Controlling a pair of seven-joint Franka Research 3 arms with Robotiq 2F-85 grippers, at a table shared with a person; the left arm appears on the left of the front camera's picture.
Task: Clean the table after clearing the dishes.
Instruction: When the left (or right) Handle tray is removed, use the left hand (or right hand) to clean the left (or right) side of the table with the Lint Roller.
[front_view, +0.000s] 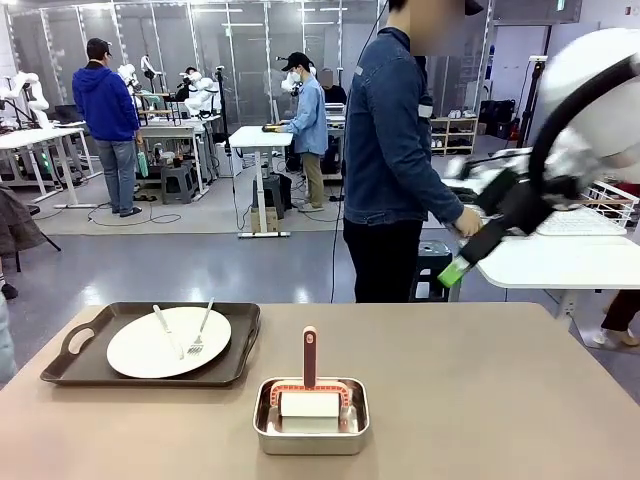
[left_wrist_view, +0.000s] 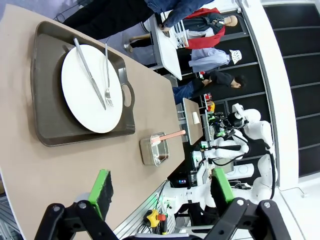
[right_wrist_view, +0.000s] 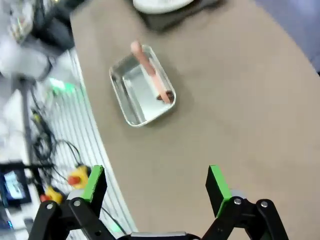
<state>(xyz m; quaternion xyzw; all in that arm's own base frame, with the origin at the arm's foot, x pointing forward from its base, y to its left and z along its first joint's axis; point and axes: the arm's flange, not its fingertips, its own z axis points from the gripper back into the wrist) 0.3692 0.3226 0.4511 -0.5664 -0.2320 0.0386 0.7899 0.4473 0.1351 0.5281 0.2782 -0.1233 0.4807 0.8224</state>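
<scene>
On the tan table (front_view: 500, 400), at the left, a dark brown handled tray (front_view: 150, 345) holds a round white plate (front_view: 168, 342) with a metal knife (front_view: 166, 330) and fork (front_view: 201, 330). From the left wrist, the same tray (left_wrist_view: 47, 120) and plate (left_wrist_view: 90, 90) lie ahead, and my left gripper (left_wrist_view: 161, 187) is open and empty above the table's near edge. My right gripper (front_view: 470, 240) hangs blurred high at the far right, close to the person's hand (front_view: 468, 222). In its own view the right gripper (right_wrist_view: 156, 182) is open and empty over bare tabletop (right_wrist_view: 240, 100).
A steel rectangular pan (front_view: 311, 415) stands at the front centre with a red-handled wiper (front_view: 309, 360) in it; it also shows as the pan (left_wrist_view: 154, 149) and the pan (right_wrist_view: 142, 90) in the wrist views. A person in a denim jacket (front_view: 395, 130) stands at the far edge.
</scene>
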